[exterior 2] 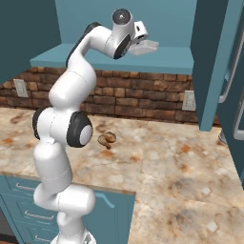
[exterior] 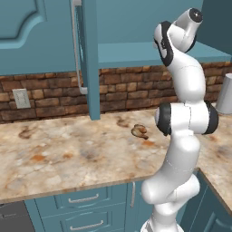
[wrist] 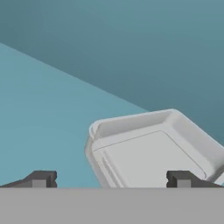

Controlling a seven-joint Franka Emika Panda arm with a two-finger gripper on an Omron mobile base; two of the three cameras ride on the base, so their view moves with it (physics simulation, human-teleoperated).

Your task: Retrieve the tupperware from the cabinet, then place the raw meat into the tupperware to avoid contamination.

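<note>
While you are watching the hand view, one tupperware [wrist: 153, 153] is sitting at lower right on the cabinet [wrist: 48, 127] shelf, nothing visible inside it. Your gripper [wrist: 111, 179] is standing with fingers wide apart, one fingertip [wrist: 41, 179] at lower left and one before the container. One raw meat [exterior 2: 106, 139] lump is lying mid-frame on the marble counter [exterior 2: 190, 176]. One grey cylinder [exterior: 225, 94] is standing at the right edge.

A red-brown brick wall [exterior: 131, 90] with a pale outlet plate [exterior: 21, 98] is seen behind the marbled tan surface [exterior: 68, 158]; teal drawers [exterior: 81, 199] are fitted below.
</note>
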